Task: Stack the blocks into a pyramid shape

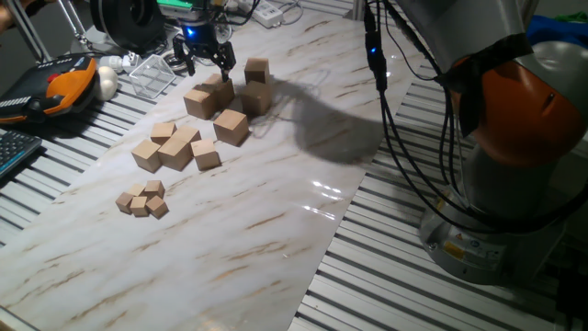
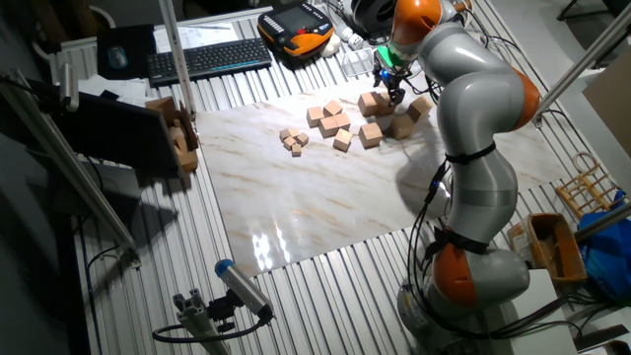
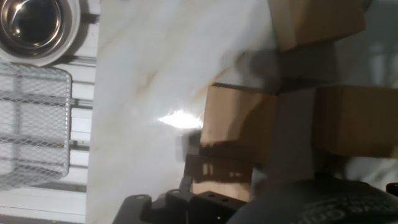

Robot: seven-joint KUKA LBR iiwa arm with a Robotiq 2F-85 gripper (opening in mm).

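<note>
Five large tan blocks lie loose at the far end of the marble board. In one fixed view they are one block (image 1: 256, 70) farthest back, one (image 1: 255, 96) in front of it, two touching (image 1: 218, 89) (image 1: 198, 101), and one (image 1: 231, 126) nearest. None is stacked. My gripper (image 1: 207, 68) is open and empty. It hovers just above the touching pair, also in the other fixed view (image 2: 392, 87). The hand view shows four blocks close up: one (image 3: 239, 124) in the middle, one (image 3: 320, 22) at the top right, one (image 3: 357, 121) at the right and one partly hidden at the bottom.
Medium wooden cubes (image 1: 175, 147) and a cluster of tiny cubes (image 1: 142, 199) lie nearer on the board. A wire basket (image 1: 152, 74), a white ball (image 1: 107, 85) and an orange teach pendant (image 1: 69, 81) sit beyond the board's left edge. A metal bowl (image 3: 37, 25) is near the basket. A keyboard (image 2: 207, 59) lies further off.
</note>
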